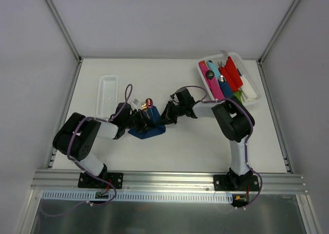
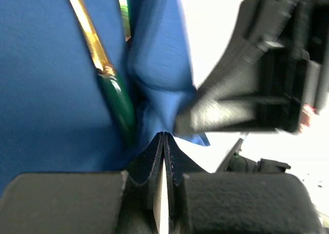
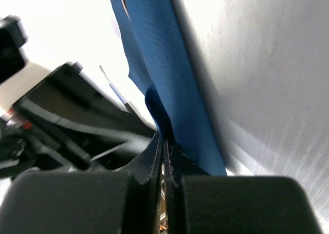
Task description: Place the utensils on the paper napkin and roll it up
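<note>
Rolling looks like the step in hand. My left gripper [image 2: 163, 137] and right gripper [image 3: 163, 141] each pinch a fold of the blue napkin [image 1: 147, 131] at mid-table, with a copper utensil [image 2: 86, 28] lying on it. Next I need an even turn-over that keeps the utensil from spilling.

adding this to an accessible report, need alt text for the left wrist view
The left gripper, jaws shut, pinches a fold of the blue paper napkin at bottom centre. A slim gold utensil with a green part lies against the napkin, and the blurred right gripper reaches in from the right.
</note>
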{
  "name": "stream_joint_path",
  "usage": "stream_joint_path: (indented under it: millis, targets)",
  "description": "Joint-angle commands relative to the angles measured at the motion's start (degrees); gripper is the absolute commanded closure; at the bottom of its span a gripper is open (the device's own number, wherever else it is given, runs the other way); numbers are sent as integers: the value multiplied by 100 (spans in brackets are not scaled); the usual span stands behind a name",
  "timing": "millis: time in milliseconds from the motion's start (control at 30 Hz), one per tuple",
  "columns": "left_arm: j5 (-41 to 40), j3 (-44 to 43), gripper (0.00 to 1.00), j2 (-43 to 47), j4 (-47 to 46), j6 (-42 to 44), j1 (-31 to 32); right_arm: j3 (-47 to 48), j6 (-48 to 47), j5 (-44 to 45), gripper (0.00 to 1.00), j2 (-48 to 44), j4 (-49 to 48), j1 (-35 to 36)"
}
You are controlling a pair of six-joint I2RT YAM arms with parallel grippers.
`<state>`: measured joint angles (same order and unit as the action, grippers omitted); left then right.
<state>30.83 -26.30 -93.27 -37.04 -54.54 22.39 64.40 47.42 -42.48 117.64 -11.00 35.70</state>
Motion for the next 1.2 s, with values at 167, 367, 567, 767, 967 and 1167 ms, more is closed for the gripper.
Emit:
stream_joint_path:
  millis: [167,367,567,767,967,1167]
  targets:
    - [108,2,100,1329,591,383,-51,204,-75,73,100,127,11,-20]
    - [55,204,100,1461,803,453,-51,204,-110,82,100,110,28,-28]
    - [-94,433,100,1409,979,532,-60,213,-128,73,100,101,46,-37]
    - [-358,530,100,1233,1137,541,-77,204,-145,73,100,74,46,-37]
    - [-622,609,100,1119,1146,445,-139,213,-154,47,100,22,46,-28]
    - [-701,521,100,847,1260,444,-147,248,-163,12,100,-92,28,-28]
